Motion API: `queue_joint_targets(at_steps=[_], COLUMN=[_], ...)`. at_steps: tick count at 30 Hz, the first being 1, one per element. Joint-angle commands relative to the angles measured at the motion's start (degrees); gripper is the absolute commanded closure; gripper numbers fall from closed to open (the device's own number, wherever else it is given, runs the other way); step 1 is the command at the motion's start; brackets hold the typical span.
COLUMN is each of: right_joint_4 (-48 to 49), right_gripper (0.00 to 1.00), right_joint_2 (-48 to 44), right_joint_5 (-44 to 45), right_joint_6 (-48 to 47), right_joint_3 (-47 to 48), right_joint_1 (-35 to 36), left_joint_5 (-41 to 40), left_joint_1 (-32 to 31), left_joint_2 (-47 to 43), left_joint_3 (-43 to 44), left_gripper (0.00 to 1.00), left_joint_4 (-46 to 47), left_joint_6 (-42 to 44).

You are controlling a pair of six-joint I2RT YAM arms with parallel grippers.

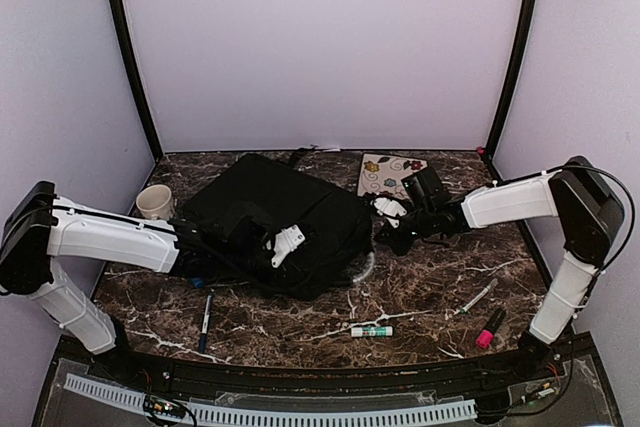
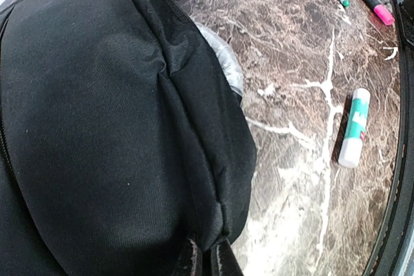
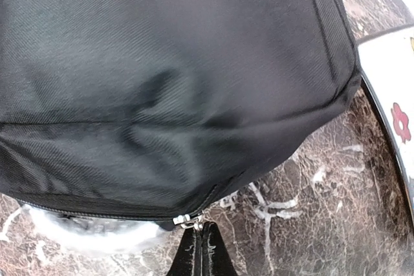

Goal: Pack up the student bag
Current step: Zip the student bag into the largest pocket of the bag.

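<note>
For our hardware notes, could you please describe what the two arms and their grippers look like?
The left arm and right arm have white links and black joint housings; a thin black cable loops beside the right one. The left gripper and right gripper have slim dark fingers.

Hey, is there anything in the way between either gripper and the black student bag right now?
Nothing visible. The left gripper is closed on the student bag at its fabric edge, and the right gripper is closed at the zipper pull, seemingly pinching it. Both are already on the bag.
</note>
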Motion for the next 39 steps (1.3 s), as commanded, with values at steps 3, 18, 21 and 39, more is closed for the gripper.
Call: queue_joint_targets(at_steps=[3,18,21,39], right_joint_4=[-2.4,-10.0,-10.1,-8.3], right_gripper=[1.00,1.00,1.00,1.00], right_joint_2=[-0.3,-6.4,-7.2,-6.2], right_joint_5=[-4.2,-13.3,-13.9,-14.7], right_joint_6=[-5.2,-6.0,-4.9,-2.9], right_joint_3=[1.7,2.7,3.0,2.2], right_joint_1=[-1.1,9.1,9.9,10.3], left_joint_5=[-10.2,-6.5,-5.7,-11.9], left_joint_1=[-0.2,-1.8,-2.0,-4.9], left_joint_2=[-5.4,-14.5,-11.9,10.3], left_joint_3=[-1.9,-0.9,-0.8,13.0], left_gripper=[1.00,0.47,0.45,0.51], left_joint_4=[-16.3,-8.3,-1.9,-5.1], left_joint_6=[-3.0,-7.4,-9.4,-10.3])
